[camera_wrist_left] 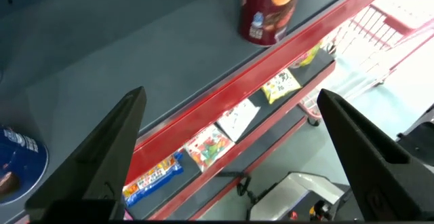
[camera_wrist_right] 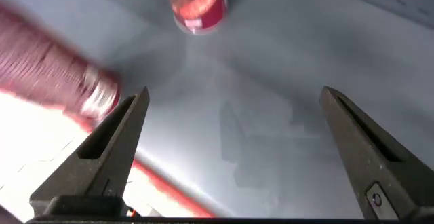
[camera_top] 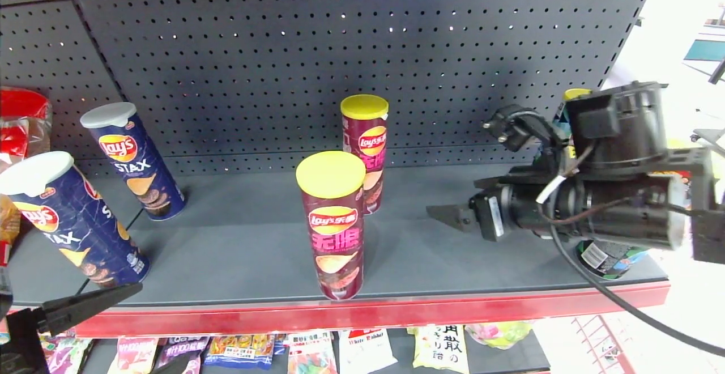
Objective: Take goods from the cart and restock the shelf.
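Two maroon chip cans with yellow lids stand upright on the grey shelf [camera_top: 255,249], one near the front edge [camera_top: 334,226] and one behind it [camera_top: 365,153]. My right gripper [camera_top: 453,207] hovers over the shelf to the right of them, open and holding nothing. In the right wrist view the right gripper [camera_wrist_right: 234,98] spreads over bare shelf, with the rear can [camera_wrist_right: 196,3] ahead and the front can [camera_wrist_right: 54,75] to one side. My left gripper [camera_wrist_left: 230,115] is open and empty below the shelf's red front edge [camera_wrist_left: 224,98], one of its fingers [camera_top: 90,303] showing at the lower left.
Two blue cans with white lids [camera_top: 136,158] [camera_top: 68,221] stand at the shelf's left. A dark can [camera_top: 606,258] stands behind my right arm. Snack packets [camera_top: 362,351] lie on the lower shelf. A red wire cart [camera_wrist_left: 393,13] stands off to the right.
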You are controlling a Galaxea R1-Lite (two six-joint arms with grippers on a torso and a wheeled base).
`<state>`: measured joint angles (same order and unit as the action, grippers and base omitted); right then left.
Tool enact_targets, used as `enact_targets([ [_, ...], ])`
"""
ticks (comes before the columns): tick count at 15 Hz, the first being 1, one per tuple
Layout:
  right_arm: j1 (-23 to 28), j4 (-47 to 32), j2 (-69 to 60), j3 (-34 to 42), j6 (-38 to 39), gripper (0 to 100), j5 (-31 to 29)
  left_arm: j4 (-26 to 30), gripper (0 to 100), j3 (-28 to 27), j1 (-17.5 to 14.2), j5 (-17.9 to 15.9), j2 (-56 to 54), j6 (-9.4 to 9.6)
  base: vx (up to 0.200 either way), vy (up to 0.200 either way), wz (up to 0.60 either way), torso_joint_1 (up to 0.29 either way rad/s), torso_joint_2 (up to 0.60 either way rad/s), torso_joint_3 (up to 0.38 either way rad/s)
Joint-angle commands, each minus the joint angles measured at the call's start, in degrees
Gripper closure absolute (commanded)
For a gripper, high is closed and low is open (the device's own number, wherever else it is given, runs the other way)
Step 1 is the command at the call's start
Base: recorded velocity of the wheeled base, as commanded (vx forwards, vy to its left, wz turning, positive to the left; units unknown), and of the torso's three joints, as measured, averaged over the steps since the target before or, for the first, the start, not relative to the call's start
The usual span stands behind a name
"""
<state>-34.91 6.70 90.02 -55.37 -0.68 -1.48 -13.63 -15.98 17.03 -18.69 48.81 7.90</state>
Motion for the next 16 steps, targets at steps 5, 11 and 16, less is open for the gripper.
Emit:
enact_targets([
  [5, -2.4, -0.7, -43.7, 27.9, -0.5, 0, -1.4, -7.2, 0, -0.3, 0.0, 2.3, 15.0, 0.01, 0.0, 0.0, 0.0, 0.0, 0.0, 0.0],
  [11, 4.7, -9.5, -63.5, 32.7, -0.3, 0, -8.4, -23.5, 0, -0.5, 3.2, 8.0, 31.9, 0.36, 0.0, 0.0, 0.0, 0.0, 0.0, 0.0],
  [16, 5.3, -12.2, -66.8, 33.5, 0.5, 0, -8.5, -28.2, 0, -2.4, 6.1, 8.1, 39.1, 0.54, 0.0, 0.0, 0.0, 0.0, 0.0, 0.0],
])
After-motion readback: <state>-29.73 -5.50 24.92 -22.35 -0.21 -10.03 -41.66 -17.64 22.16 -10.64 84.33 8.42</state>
